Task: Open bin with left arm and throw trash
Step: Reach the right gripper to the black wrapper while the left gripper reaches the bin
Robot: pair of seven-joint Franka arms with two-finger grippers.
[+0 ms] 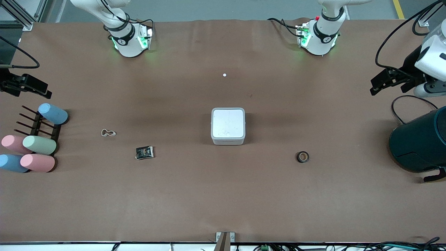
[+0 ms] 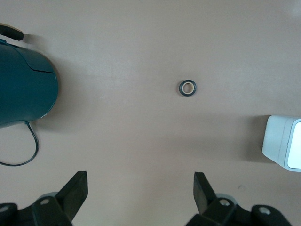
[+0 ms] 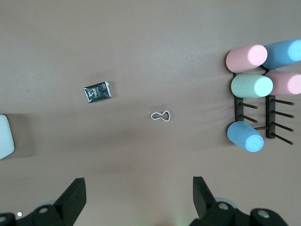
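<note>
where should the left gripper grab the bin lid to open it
Likely at the lid's front edge, coming from above: the bin sits closed, its flat lid flush, with only a thin seam on the wall facing the front camera. The left gripper, open, hangs over the table's end by the teal cylinder.

Frame edges crop the bin [image 2: 282, 147] and dark cylinder [image 1: 421, 141].

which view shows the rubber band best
The right wrist view: the rubber band lies mid-frame, its twisted loop plain on the table. The front view shows it smaller, beside the snack wrapper. The left wrist view misses it.
</note>
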